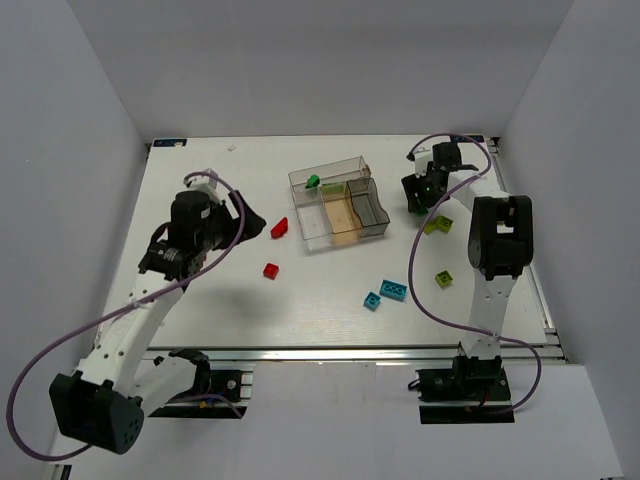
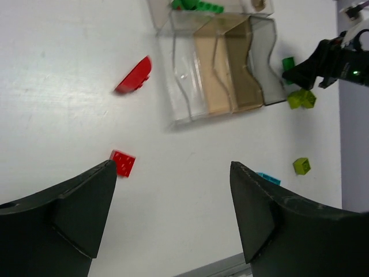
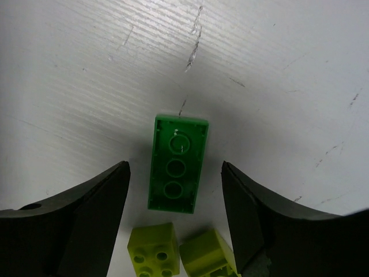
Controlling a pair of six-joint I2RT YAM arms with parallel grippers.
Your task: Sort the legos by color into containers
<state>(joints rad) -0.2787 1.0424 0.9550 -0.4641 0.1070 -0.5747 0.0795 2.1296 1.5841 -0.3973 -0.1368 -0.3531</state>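
In the right wrist view a dark green lego (image 3: 177, 164) lies studs-down on the table. My right gripper (image 3: 174, 173) is open and straddles it without touching. Two lime legos (image 3: 153, 250) sit just below it. In the top view the right gripper (image 1: 418, 200) hangs just right of the containers (image 1: 372, 222), whose back bin holds green legos (image 1: 313, 181). My left gripper (image 2: 173, 196) is open and empty above bare table. A red square lego (image 2: 123, 163) lies by its left finger and a curved red lego (image 2: 134, 75) farther off, near the containers (image 2: 219, 63).
Two cyan legos (image 1: 394, 290) and a lime lego (image 1: 443, 278) lie on the table in front of the containers. White walls enclose the table on three sides.
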